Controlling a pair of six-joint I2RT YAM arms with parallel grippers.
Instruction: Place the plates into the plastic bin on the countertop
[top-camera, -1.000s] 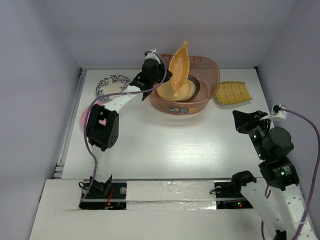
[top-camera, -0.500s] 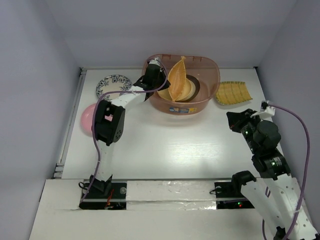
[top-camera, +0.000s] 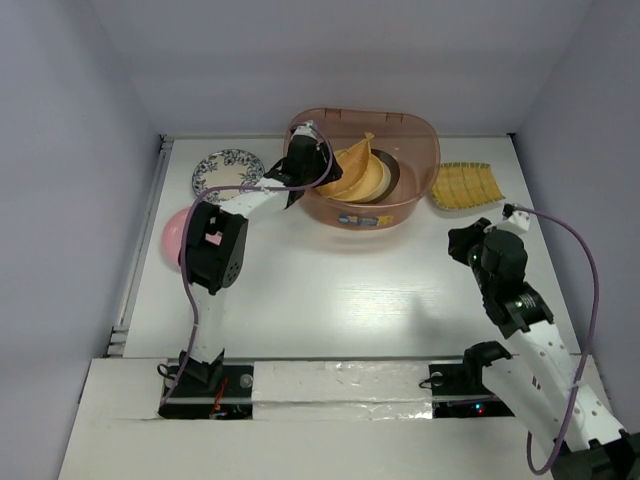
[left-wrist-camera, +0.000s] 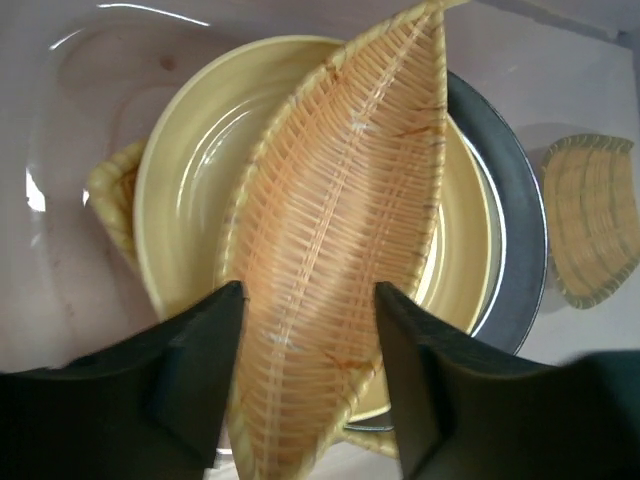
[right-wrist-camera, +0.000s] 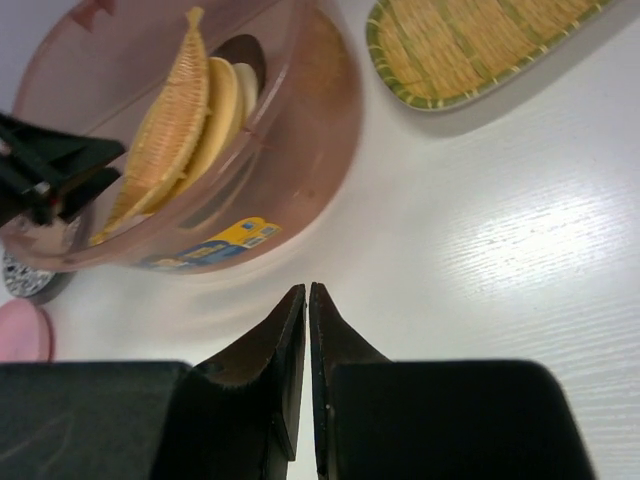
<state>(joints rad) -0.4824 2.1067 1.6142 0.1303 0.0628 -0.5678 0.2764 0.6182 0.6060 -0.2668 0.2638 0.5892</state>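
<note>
The plastic bin (top-camera: 420, 140) stands at the back middle of the countertop (top-camera: 330, 290). In it the orange leaf-shaped plate (left-wrist-camera: 340, 230) leans tilted on a yellowish round plate (left-wrist-camera: 190, 170), which lies over a dark-rimmed plate (left-wrist-camera: 505, 230). My left gripper (left-wrist-camera: 310, 300) hangs over the bin's left side, open, a finger on each side of the leaf plate's near end with gaps showing. The yellow ribbed plate (top-camera: 466, 185) lies right of the bin. The blue-and-white floral plate (top-camera: 225, 170) and pink plate (top-camera: 172, 238) lie to its left. My right gripper (right-wrist-camera: 307, 292) is shut and empty above bare countertop.
A woven dish's edge (left-wrist-camera: 108, 195) peeks from under the round plates in the bin. Lilac walls close in the counter on the left, back and right. The left arm's elbow (top-camera: 210, 250) hangs over the pink plate's right side.
My left gripper opened and let go of the leaf plate, which tipped from upright down onto the plates in the bin. The right arm swung left and forward.
</note>
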